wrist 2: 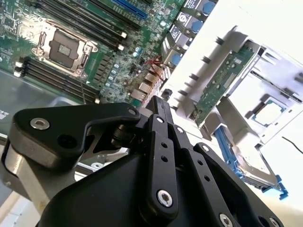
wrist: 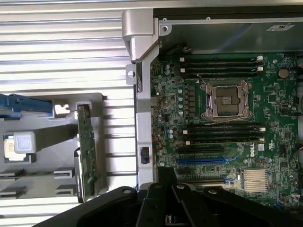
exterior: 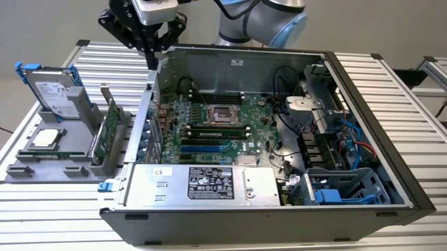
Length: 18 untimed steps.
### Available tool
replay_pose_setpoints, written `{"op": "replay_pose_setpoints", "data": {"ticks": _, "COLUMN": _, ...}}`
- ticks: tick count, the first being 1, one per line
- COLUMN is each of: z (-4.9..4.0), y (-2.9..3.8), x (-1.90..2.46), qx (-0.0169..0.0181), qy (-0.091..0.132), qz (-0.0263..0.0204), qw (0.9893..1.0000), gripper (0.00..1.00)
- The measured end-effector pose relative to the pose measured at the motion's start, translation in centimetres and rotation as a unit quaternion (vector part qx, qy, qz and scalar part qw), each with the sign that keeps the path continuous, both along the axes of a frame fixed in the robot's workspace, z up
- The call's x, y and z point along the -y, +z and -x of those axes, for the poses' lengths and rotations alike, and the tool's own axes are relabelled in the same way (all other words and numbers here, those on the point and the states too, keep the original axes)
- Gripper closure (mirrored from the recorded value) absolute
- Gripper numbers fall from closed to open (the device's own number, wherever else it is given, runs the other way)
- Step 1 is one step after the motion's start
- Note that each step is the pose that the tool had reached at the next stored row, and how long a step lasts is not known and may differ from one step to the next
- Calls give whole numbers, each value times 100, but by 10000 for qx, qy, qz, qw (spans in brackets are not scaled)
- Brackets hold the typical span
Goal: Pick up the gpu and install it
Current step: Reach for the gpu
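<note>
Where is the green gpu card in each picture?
Exterior view: the gpu stands upright in the gray holder, on the exterior view's left.
Second wrist view: gpu in that holder, outside the computer case.
First wrist view: gpu edge-on in that holder.
Shared landmark: the CPU socket.

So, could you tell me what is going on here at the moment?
The arm's gripper hangs empty, fingers shut, above the edge of the open computer case on the exterior view's left. The gpu stands upright in the grey holder beside the case, not yet picked up.
</note>
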State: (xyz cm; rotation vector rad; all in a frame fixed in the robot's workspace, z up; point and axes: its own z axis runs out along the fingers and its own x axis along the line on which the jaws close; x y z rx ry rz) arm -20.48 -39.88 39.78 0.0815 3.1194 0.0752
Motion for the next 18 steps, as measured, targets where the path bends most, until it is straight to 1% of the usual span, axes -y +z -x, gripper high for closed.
{"op": "replay_pose_setpoints", "data": {"ticks": 18, "z": 137, "y": 0, "x": 0, "qx": 0, "qy": 11, "qz": 0, "qw": 10000, "gripper": 100}}
